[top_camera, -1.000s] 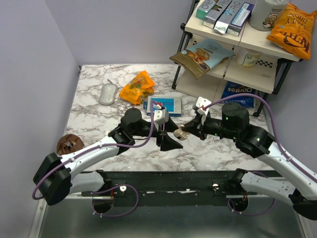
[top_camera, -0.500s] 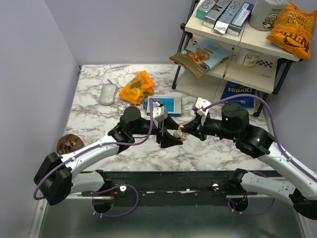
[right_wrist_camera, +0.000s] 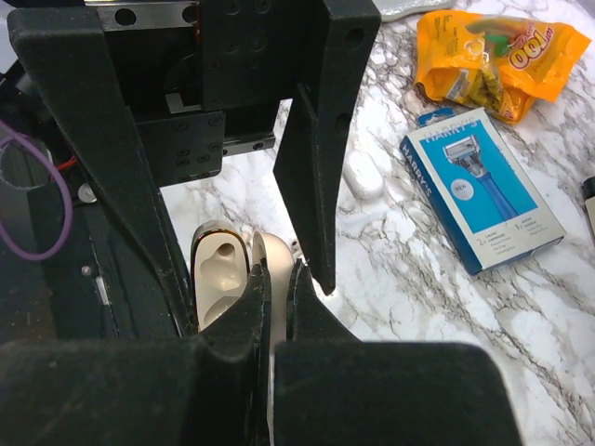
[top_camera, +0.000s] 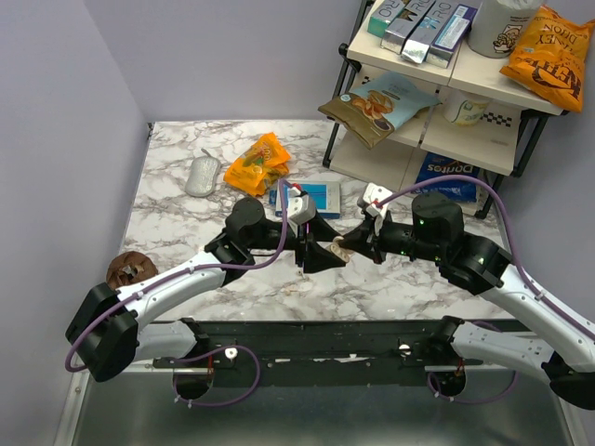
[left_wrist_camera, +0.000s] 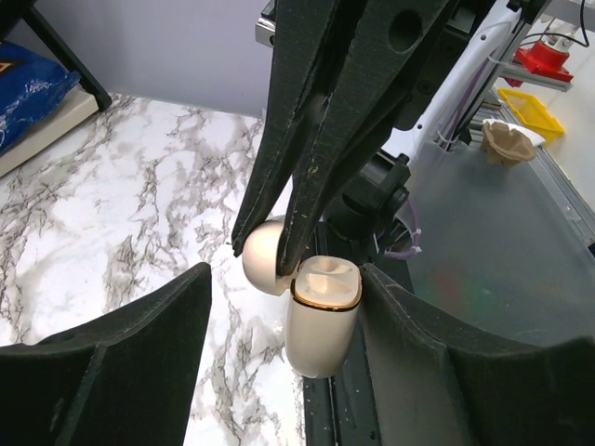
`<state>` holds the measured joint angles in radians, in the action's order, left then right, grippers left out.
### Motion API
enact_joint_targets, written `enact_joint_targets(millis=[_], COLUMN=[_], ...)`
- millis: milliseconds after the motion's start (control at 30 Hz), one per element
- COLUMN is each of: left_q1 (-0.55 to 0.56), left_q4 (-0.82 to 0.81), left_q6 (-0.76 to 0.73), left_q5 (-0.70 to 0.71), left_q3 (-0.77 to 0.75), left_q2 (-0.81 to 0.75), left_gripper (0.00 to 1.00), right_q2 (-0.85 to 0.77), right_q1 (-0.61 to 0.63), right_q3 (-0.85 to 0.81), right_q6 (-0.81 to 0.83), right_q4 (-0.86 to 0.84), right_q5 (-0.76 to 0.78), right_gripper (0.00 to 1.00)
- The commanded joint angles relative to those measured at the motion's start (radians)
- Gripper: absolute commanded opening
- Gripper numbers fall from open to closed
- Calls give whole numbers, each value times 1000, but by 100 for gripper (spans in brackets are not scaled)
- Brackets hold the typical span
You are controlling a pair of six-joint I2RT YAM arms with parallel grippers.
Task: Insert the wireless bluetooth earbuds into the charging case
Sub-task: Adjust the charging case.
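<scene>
The charging case (left_wrist_camera: 323, 325) is open and held off the table, with its two wells (right_wrist_camera: 216, 279) looking empty. My right gripper (right_wrist_camera: 281, 269) is shut on the case's flipped-back lid (left_wrist_camera: 263, 258) and carries the case at the table's middle (top_camera: 339, 249). My left gripper (left_wrist_camera: 284, 279) is open and straddles the case body. One left finger (left_wrist_camera: 418, 353) is against the case and the other (left_wrist_camera: 121, 353) stands apart from it. A small cream-white rounded piece (right_wrist_camera: 363, 175), perhaps an earbud, lies on the marble beyond the grippers. I see no other earbud.
A blue-and-white flat box (top_camera: 309, 196) lies just behind the grippers. An orange snack bag (top_camera: 257, 163) and a grey-white mouse (top_camera: 202, 176) are at the back left. A brown muffin-like lump (top_camera: 127, 269) sits at the left edge. A stocked shelf rack (top_camera: 446, 93) stands at the back right.
My left gripper has barely moved and is still at the case's body. My right gripper keeps hold of the lid and has barely shifted.
</scene>
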<state>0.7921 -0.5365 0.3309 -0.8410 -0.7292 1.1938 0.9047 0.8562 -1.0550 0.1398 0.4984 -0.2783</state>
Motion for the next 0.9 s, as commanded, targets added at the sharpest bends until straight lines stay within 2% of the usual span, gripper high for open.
enact_joint_targets(millis=[0, 200, 433, 600, 733, 800, 867], left_q1=[-2, -2, -2, -2, -2, -2, -2], left_q4=[-34, -25, -2, -16, -19, -19, -26], left_q6=[5, 4, -15, -9, -4, -1, 3], left_q5=[-23, -20, -12, -21, -32, -33, -38], left_q3=[-15, 10, 25, 27, 22, 20, 20], left_q2=[3, 0, -7, -5, -2, 4, 7], left_gripper=[69, 75, 73, 59, 44, 33, 27], right_q2=[-1, -1, -1, -1, -1, -1, -3], right_q1=[7, 7, 6, 7, 7, 7, 6], right_q3=[-7, -11, -16, -14, -13, -14, -14], right_q6=[7, 3, 0, -2, -2, -2, -2], right_q4=[2, 2, 0, -3, -3, -4, -3], right_q5=[-7, -10, -7, -6, -5, -5, -6], right_gripper=[1, 1, 1, 1, 1, 1, 1])
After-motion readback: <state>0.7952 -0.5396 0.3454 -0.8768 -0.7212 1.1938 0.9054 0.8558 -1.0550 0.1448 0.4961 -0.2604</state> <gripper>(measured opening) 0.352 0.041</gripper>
